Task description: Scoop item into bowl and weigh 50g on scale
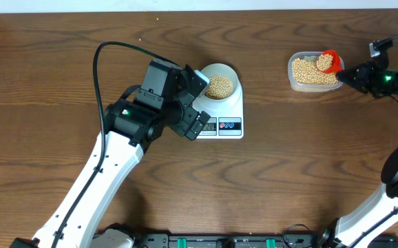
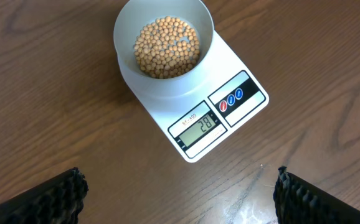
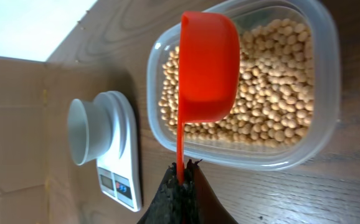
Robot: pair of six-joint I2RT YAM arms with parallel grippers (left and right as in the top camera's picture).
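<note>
Orange-red scoop [image 3: 208, 65] pinched by its thin handle in the right gripper [image 3: 181, 177], above the beans [image 3: 273, 81].
The right fingers [image 3: 167, 200] were pressed together on the handle, the cup over the clear tub [image 3: 326, 93], with some beans showing in it from overhead. The left gripper [image 2: 180, 176] had its fingers [image 2: 49, 199] spread wide, holding nothing, at 9 o'clock of the scale [image 2: 161, 111] in the overhead view. The bowl [image 2: 161, 87], part-filled with beans, stood on the scale's 12 o'clock end; the display [image 2: 197, 126] at 6 o'clock read 28. The tub sat toward 2 o'clock of the scale, well apart.
</note>
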